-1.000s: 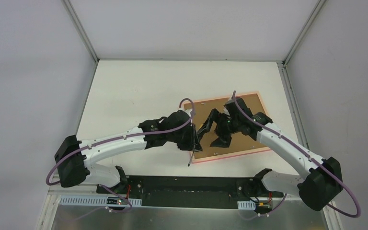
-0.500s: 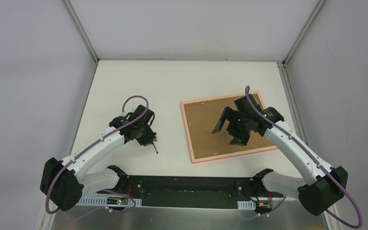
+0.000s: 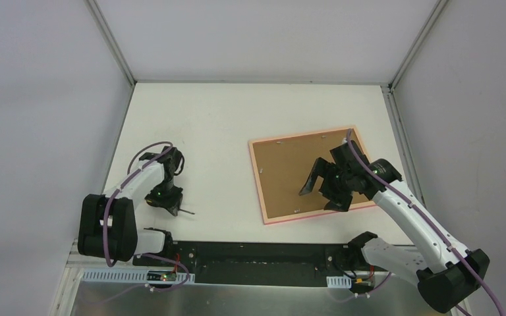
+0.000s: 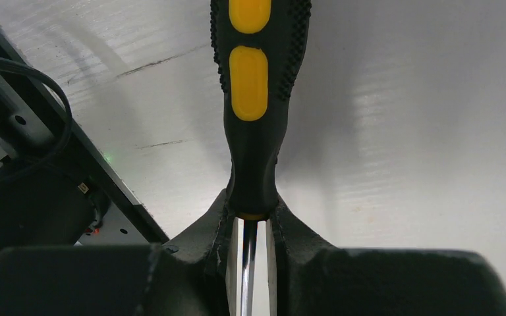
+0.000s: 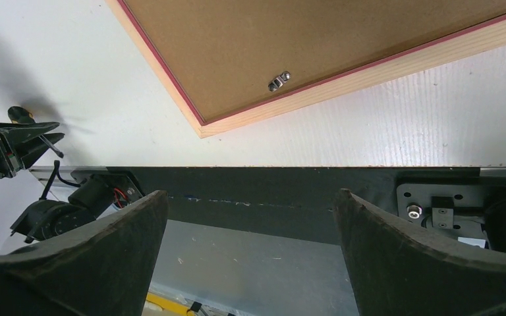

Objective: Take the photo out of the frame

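The frame (image 3: 257,179) lies face down on the right half of the table (image 3: 197,125), close to the front edge. The photo (image 3: 290,171) sits inside it, so only its brown back is visible. The right gripper (image 3: 326,187) hangs over the near right part of this brown back, with its jaws spread wide and nothing between them. The left gripper (image 3: 165,197) is well apart, near the front left corner of the table. It is clamped on the screwdriver (image 4: 250,99), just where the metal shaft meets the black and yellow handle.

In my judgement the step in hand is to lift the brown back out of the frame. The back sits flush inside the pink border, so a flat pinch from above will probably not catch it. It is better to bring one finger down at the inner edge and tip the back upward. The left gripper should first lay the screwdriver flat near the left edge, and then it can hold the frame down.

A small metal clip (image 5: 278,81) sits on the back near the frame's front edge. It seems to lie over the board, but it is too small to be sure. If it holds, the back will not come out. The black rail (image 5: 270,191) along the table's front edge leaves little room near the frame's corner.
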Robot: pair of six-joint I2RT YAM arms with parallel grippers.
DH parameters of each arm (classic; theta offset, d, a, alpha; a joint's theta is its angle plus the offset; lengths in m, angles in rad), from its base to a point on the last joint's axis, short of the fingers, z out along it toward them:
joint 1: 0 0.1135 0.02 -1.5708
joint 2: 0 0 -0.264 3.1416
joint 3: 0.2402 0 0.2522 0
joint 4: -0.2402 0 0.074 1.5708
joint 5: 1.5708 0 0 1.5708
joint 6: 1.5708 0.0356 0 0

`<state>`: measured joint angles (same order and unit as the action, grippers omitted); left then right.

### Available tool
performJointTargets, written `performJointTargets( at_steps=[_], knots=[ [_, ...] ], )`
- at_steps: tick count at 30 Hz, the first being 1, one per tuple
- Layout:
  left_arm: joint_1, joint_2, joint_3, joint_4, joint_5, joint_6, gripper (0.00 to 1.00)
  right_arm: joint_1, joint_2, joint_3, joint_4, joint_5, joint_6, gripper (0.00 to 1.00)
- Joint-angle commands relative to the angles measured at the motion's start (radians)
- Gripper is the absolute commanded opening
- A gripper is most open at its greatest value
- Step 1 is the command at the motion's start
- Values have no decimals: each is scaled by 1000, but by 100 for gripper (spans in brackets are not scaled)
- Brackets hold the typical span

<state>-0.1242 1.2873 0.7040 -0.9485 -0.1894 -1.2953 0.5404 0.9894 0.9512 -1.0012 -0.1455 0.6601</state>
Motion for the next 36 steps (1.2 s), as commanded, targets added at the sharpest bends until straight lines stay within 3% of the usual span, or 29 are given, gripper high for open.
performJointTargets(
  at_steps=[1,5,9,11,21,22,23,31,36],
  knots=[
    [8,41,-4,-82,-72,-101,0,1,-20,-1,-43,22,-26,99],
    [8,64,-12,-82,-93,-124,0,0,-20,0,-47,27,-37,99],
    [8,60,-23,-80,-101,-149,22,1,-17,3,-45,26,-44,99],
    [8,65,-22,-79,-106,-156,28,-1,-15,4,-44,27,-48,99],
    [8,62,-26,-73,-107,-153,36,-1,-22,6,-59,42,-76,99],
    [8,58,-27,-72,-49,-147,38,-1,-23,6,-63,45,-82,99],
    [8,55,-25,-72,-97,-144,39,-1,-26,5,-65,47,-84,99],
    [8,-36,-12,-71,-58,-72,60,-1,-44,-20,-67,44,-94,99],
    [7,-153,32,-74,-6,-3,67,1,-42,-19,-58,40,-98,99]
  ],
)
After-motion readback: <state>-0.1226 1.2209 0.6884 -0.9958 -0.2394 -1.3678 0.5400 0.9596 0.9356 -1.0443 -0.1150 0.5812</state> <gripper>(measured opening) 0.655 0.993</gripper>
